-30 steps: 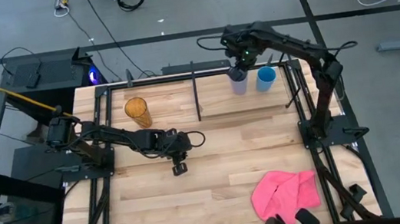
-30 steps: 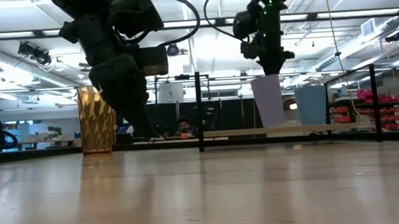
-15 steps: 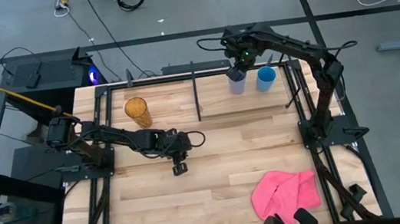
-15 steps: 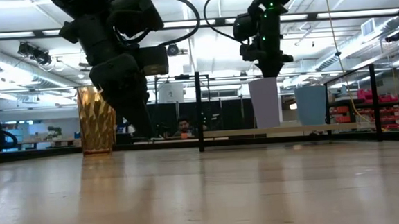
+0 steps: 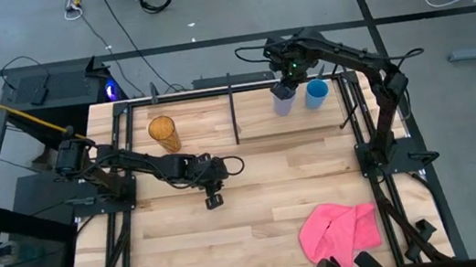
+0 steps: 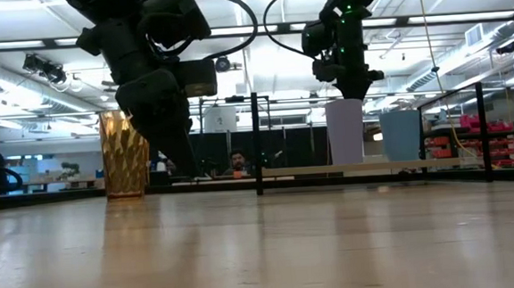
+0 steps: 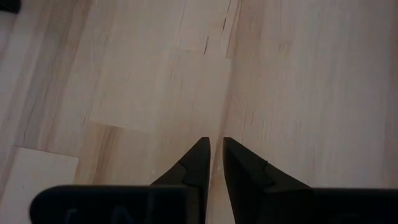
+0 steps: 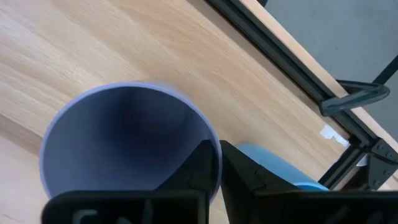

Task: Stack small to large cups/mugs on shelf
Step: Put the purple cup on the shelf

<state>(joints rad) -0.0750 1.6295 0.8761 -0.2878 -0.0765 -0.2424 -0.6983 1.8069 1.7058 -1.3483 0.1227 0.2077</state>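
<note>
Behind the table, a busy workshop shows. On the shelf (image 5: 255,122) the lavender cup (image 5: 283,99) stands beside the blue cup (image 5: 316,93). Right gripper (image 8: 217,163) pinches its rim, a thin, light, probably slippery wall. Left gripper (image 7: 215,163) hangs nearly closed, empty.

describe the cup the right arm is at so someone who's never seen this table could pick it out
Find the shelf, the pale board framed in black rods along the table's far edge, and go to its right end, where two cups stand side by side. It is the lavender cup, with the right gripper at its rim. Its neighbour, the bright blue cup, is shorter, and the amber tumbler stands far off at the left end.
</note>
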